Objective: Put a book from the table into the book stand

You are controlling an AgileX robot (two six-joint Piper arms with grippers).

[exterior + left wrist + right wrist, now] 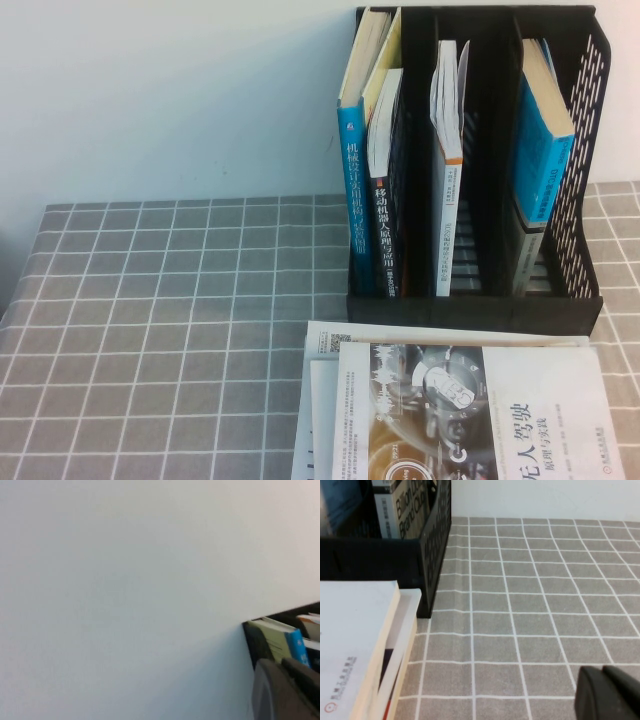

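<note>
A stack of books (470,410) lies flat on the table (160,300) at the front right, a white-covered one on top. Just behind it stands the black book stand (590,120), with several upright books in its compartments. Neither arm shows in the high view. In the left wrist view my left gripper (282,680) is shut and empty, raised beside the book stand's (254,640) top edge and facing the white wall. My right gripper (605,690) is shut and empty, low over the grid cloth to the right of the stack (355,645) and the stand (436,540).
A white wall (180,90) rises right behind the table. Grey grid cloth (530,605) stretches bare to the right of the stand. The cloth's left edge (20,280) slants toward the front.
</note>
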